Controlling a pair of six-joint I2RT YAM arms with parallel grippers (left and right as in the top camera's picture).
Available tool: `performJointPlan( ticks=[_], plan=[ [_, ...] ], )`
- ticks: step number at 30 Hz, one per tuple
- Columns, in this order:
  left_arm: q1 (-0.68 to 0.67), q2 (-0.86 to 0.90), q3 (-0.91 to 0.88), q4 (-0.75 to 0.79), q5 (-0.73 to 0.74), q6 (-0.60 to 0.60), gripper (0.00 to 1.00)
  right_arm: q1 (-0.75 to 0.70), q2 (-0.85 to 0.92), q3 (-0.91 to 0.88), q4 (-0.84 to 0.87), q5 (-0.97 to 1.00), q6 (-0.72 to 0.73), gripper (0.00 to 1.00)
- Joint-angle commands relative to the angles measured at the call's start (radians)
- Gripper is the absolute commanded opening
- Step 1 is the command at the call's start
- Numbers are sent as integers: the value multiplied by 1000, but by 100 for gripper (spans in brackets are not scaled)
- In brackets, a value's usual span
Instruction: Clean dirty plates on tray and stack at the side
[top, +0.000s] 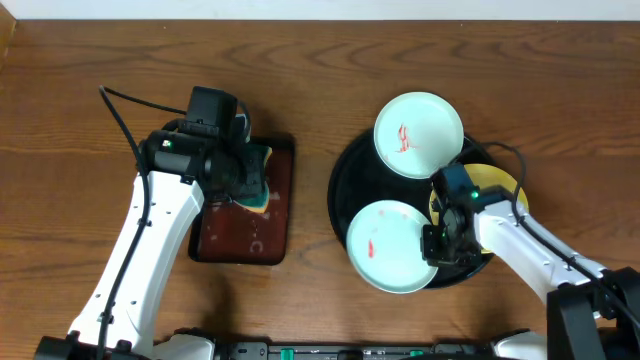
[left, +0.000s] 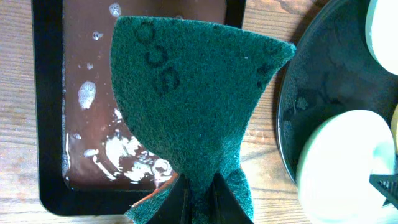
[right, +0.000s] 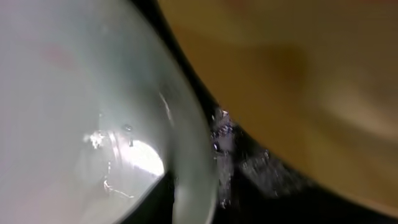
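Note:
The round black tray (top: 338, 196) holds three plates. A white plate (top: 418, 135) with a red smear lies at its far edge. A second white plate (top: 385, 245) with a red smear lies at its near edge. A pale yellow plate (top: 497, 182) is partly hidden under my right arm. My right gripper (top: 438, 245) is closing on the right rim of the near white plate (right: 74, 124); the rim sits between the fingers (right: 194, 199). My left gripper (top: 245, 178) is shut on a green scouring pad (left: 186, 93), held over the brown tray between the fingers (left: 199, 200).
The dark-brown rectangular tray (top: 215, 235) lies left of the black tray and holds soapy water (left: 118, 152). In the left wrist view the black tray (left: 317, 81) and the near white plate (left: 348, 168) are at the right. In the right wrist view the yellow plate (right: 298, 74) lies just beyond the white plate.

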Motion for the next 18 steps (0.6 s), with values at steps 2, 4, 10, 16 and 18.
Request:
performJointPlan(
  ticks=[2, 4, 10, 16, 18],
  plan=[
    [0, -18, 21, -3, 12, 17, 8, 8, -7, -7, 72, -13, 45, 4],
    [-1, -18, 21, -3, 12, 17, 8, 8, -8, 13, 96, -13, 31, 1],
    [-1, -18, 21, -3, 13, 17, 8, 8, -9, 111, 107, 51, -34, 1],
    [-1, -18, 21, -3, 13, 16, 7, 8, -6, 127, 137, 233, -34, 1],
    [-1, -18, 21, -3, 13, 16, 8, 9, -6, 127, 140, 237, -34, 1]
  ],
)
